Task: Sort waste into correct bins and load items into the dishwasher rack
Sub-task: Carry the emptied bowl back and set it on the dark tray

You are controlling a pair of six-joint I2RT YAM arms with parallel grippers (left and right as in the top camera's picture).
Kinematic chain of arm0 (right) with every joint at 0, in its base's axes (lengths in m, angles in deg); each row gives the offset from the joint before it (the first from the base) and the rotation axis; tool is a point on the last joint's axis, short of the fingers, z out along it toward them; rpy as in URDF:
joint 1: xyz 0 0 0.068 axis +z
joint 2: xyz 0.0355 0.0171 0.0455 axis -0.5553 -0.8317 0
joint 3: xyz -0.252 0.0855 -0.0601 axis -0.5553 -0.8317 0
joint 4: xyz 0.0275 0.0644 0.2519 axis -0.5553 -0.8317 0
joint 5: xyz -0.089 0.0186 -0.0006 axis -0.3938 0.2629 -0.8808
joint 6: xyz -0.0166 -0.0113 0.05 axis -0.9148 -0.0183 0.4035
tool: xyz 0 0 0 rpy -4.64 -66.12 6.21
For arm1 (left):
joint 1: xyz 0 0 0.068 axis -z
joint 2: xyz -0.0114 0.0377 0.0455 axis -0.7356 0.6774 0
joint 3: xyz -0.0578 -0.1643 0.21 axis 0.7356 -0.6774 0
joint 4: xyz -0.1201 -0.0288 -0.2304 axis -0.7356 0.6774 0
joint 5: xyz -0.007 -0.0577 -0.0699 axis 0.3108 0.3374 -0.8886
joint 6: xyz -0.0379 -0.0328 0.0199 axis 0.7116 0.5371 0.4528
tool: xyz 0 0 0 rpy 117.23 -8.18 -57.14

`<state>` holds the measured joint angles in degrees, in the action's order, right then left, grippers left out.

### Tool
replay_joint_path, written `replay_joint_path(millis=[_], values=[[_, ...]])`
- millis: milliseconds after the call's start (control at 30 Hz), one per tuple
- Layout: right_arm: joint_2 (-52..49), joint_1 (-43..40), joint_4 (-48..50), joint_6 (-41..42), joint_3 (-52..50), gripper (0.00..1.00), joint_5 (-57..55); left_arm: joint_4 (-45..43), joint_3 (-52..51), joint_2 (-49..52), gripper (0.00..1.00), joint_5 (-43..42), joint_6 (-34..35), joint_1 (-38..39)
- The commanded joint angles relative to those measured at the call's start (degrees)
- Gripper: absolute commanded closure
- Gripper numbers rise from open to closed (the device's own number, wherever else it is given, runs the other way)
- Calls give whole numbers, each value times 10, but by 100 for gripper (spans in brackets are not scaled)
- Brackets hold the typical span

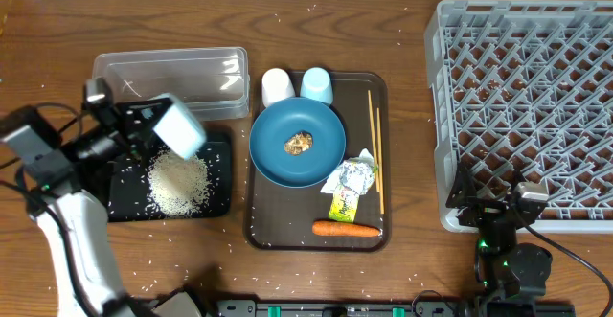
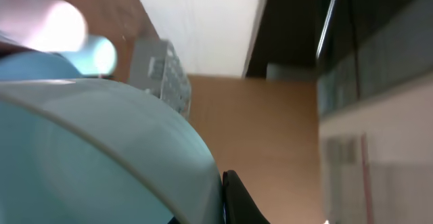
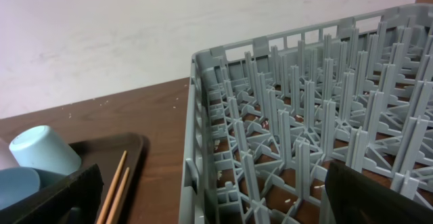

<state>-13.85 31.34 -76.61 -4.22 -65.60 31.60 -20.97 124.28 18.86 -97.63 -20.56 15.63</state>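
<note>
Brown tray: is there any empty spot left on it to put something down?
Yes. The brown tray is bare in the corner bordered by the blue plate and the carrot, and a little between the light-blue cup and the chopsticks. Around the wrapper it is crowded.

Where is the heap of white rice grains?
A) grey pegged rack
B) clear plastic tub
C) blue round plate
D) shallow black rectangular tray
D: the heap of white rice grains lies on the shallow black rectangular tray, under the tilted light-blue cup.
</note>
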Motion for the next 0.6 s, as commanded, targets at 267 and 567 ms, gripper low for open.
replay_joint_path(millis=[267, 567], values=[[2, -10, -2, -3, -1, 1, -2, 67, 6, -169, 94, 261, -76, 205], [2, -10, -2, -3, -1, 1, -2, 309, 7, -208, 94, 547, -240, 355]])
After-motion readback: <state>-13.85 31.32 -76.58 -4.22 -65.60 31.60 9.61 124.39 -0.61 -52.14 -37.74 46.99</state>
